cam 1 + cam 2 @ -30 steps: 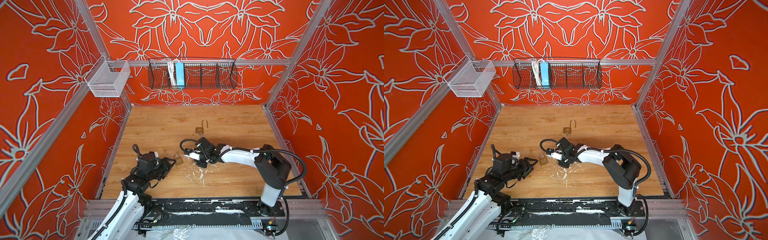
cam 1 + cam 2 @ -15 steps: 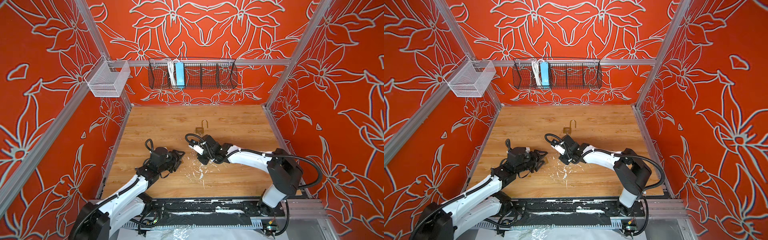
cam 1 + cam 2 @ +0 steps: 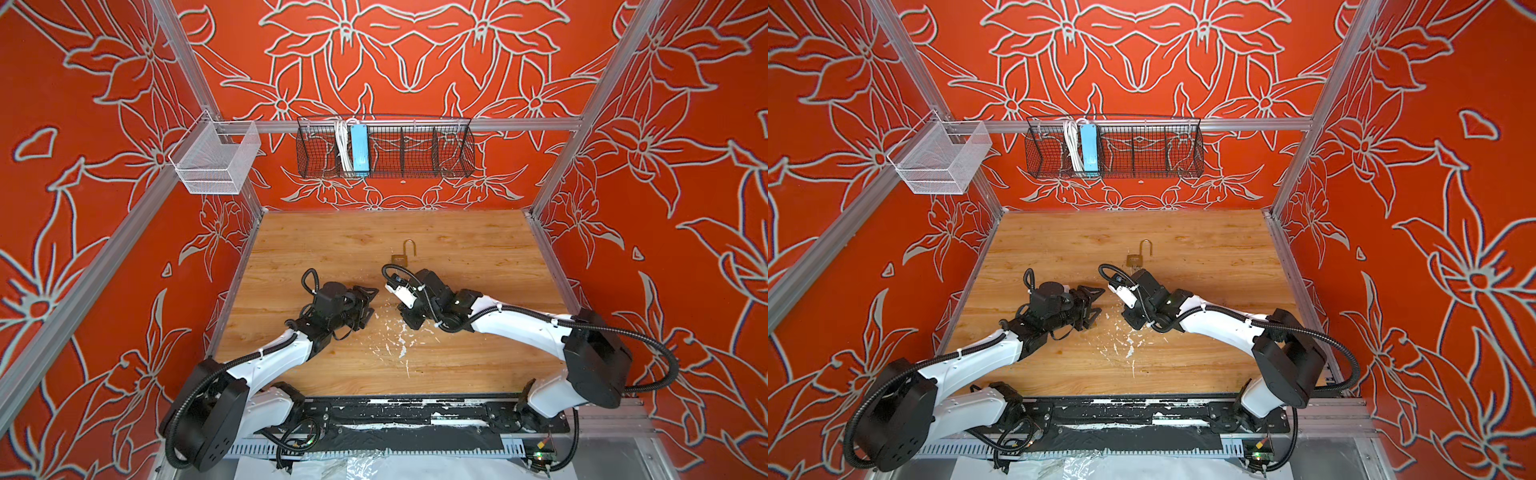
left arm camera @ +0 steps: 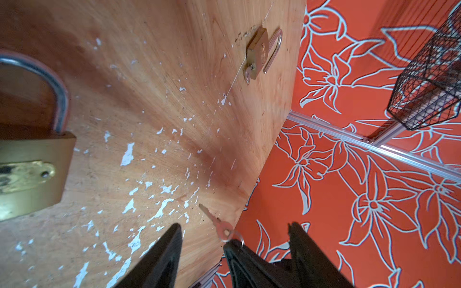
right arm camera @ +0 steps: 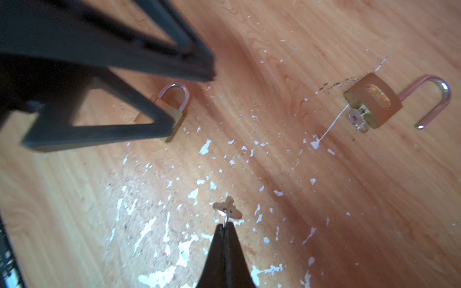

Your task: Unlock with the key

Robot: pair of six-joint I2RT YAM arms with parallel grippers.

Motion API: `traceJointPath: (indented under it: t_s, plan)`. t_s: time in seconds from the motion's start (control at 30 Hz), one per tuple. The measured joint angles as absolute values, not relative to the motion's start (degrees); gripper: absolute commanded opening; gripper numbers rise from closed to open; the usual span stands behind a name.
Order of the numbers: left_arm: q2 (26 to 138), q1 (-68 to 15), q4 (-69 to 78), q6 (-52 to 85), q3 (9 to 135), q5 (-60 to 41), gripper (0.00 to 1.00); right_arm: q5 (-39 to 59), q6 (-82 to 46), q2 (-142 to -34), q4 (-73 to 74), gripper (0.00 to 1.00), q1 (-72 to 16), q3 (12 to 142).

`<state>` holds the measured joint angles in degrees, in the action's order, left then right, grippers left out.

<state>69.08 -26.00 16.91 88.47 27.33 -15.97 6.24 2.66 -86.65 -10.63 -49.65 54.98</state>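
A brass padlock (image 4: 32,169) with its shackle closed lies on the wooden table (image 3: 332,245). It lies beside my left gripper (image 4: 234,224), outside its open fingers (image 4: 162,256), which hold nothing. In the right wrist view one left finger covers part of this padlock (image 5: 174,109). My right gripper (image 5: 225,225) is shut on the ring of a small silver key (image 5: 227,210), which hangs just above the table. In the left wrist view that key (image 4: 217,222) shows between my left fingers. In both top views the two grippers (image 3: 365,303) (image 3: 405,318) face each other mid-table.
A second brass padlock (image 3: 401,259) (image 5: 374,102) lies farther back with its shackle swung open and a key in its keyhole. White paint flecks (image 3: 395,340) mark the table. A black wire basket (image 3: 384,147) and a white mesh basket (image 3: 216,160) hang on the walls.
My left arm has reached forward and toward the centre, over the closed padlock, and its jaws stand a little wider. My right gripper has risen with the key.
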Motion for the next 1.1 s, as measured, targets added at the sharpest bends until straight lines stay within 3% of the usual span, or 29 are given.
traceJointPath:
  t_s: [0.43,1.1]
  plan:
    - [85.3,-25.5,28.6,75.5,33.7,-34.4,0.69,14.0,7.8,-77.6,-7.2,0.0,-49.9,50.2]
    - [79.4,-25.5,22.1,69.7,33.3,-42.3,0.78,11.4,11.7,-79.4,-7.4,0.0,-49.9,52.0]
